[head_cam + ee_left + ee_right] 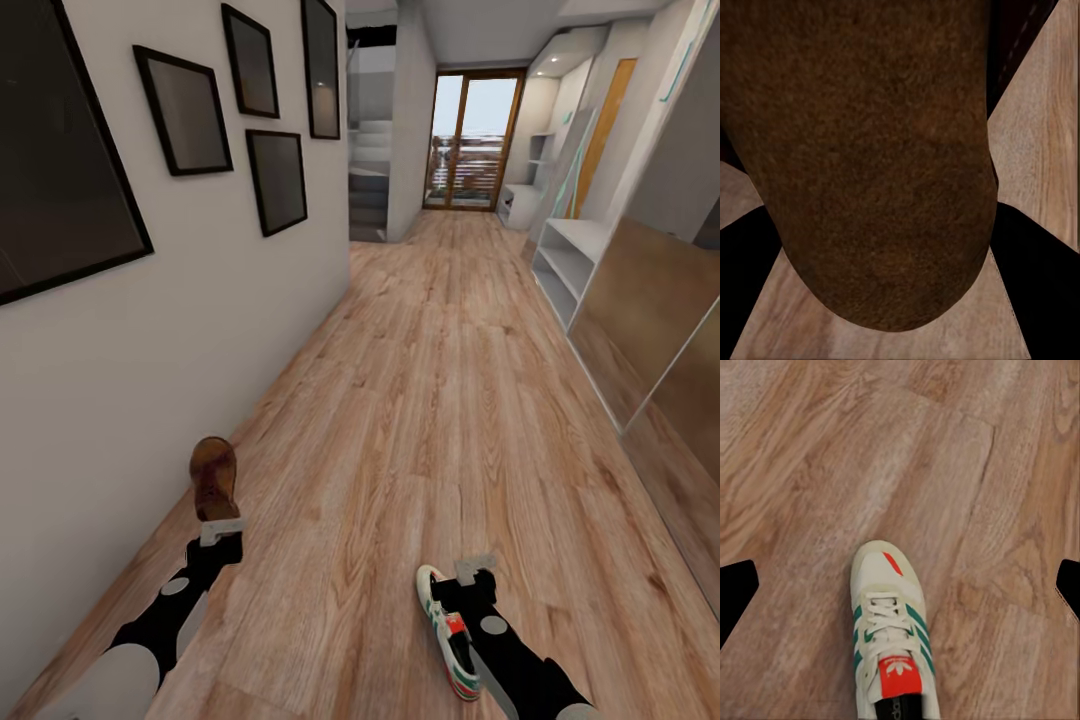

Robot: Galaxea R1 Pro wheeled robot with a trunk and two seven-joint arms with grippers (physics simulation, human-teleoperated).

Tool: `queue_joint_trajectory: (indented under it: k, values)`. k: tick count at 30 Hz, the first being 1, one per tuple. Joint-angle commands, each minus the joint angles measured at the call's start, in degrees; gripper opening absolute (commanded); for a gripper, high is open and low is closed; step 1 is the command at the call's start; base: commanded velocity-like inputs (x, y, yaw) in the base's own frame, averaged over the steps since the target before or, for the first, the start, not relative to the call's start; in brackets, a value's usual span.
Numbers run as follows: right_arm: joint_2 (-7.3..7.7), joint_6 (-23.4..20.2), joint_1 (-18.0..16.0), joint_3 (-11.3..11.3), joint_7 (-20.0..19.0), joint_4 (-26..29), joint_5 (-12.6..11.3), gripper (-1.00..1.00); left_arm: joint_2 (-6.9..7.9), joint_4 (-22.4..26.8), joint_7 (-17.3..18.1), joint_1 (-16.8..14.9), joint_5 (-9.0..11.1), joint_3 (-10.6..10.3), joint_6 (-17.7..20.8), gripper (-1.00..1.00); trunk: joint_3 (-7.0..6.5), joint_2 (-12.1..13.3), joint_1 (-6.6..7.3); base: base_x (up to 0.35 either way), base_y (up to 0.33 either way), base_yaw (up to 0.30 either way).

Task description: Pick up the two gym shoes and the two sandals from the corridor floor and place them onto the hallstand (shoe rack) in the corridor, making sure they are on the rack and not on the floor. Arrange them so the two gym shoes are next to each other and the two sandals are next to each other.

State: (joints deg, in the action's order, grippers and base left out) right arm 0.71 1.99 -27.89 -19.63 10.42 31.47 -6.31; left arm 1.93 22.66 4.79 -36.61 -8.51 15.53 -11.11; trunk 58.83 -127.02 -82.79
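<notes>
- The left claw [222, 530] sits at about 8 o'clock in the head view, clenched on a brown sandal [214, 478] that stands up above it, close to the off-white wall [150, 330].
- In the left wrist view the sandal [870, 157] is pressed right up to the lens, its brown leather between the two dark fingers [1042, 277], with plank floor [1042, 135] showing past it.
- The right claw [476, 572] is at about 5 o'clock in the head view, at the side of a white gym shoe [447, 630] with green stripes and a red tongue label; the shoe lies on the floor below that open claw, not held.
- In the right wrist view the gym shoe [891, 637] points away from the camera, toe forward, with the wood floor [945, 457] beyond it; the dark fingertips [735, 596] sit far apart at the frame edges, so the claw does not hold it.
- The hallstand [572, 262], pale with open shelf slots, stands at about 2 o'clock along the right wall, well apart from both claws.
- Black-framed pictures [277, 180] hang on the left wall; a wood-framed glass door [472, 140] closes the corridor at 12 o'clock.
</notes>
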Motion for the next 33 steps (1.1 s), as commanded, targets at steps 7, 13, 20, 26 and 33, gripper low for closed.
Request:
queue_joint_trajectory:
  k: [7, 13, 20, 26, 33]
  values:
    - [3.14, 0.2, -0.1, -0.4, -5.5, -0.4, -0.6, 1.0, -1.5, -0.4, 0.5, 0.0, -1.0, 0.2, -0.5, -1.0, 0.04, 0.0, -0.01, 0.261, -0.139, 0.0]
    - [5.26, 0.2, -0.1, 0.0, -13.8, -0.4, -0.7, 1.0, -1.82, 0.0, 0.5, -0.1, -1.1, 0.0, -0.3, -1.0, 0.04, 0.0, -0.01, 0.27, -0.153, 0.0]
    - [5.25, 0.3, -0.1, 0.0, -14.5, -0.1, -0.9, 1.0, -1.67, 0.1, 0.7, -0.1, -1.2, -0.2, 0.1, -1.0, 0.04, 0.0, -0.01, 0.015, -0.008, 0.0]
    - [4.74, 0.2, -0.1, 0.0, -14.4, -0.2, -1.1, 1.0, -1.15, 0.1, 4.9, -0.1, -1.2, -0.2, 0.2, -1.0, 0.4, -0.8, -0.45, 0.0, 0.0, 0.0]
    - [4.56, 0.2, -0.1, 0.0, -14.2, -0.3, -1.1, 1.0, -1.71, 0.0, 6.5, -0.2, -1.4, -0.2, 0.4, -1.0, 1.66, -3.6, -1.99, 0.0, 0.0, 0.0]
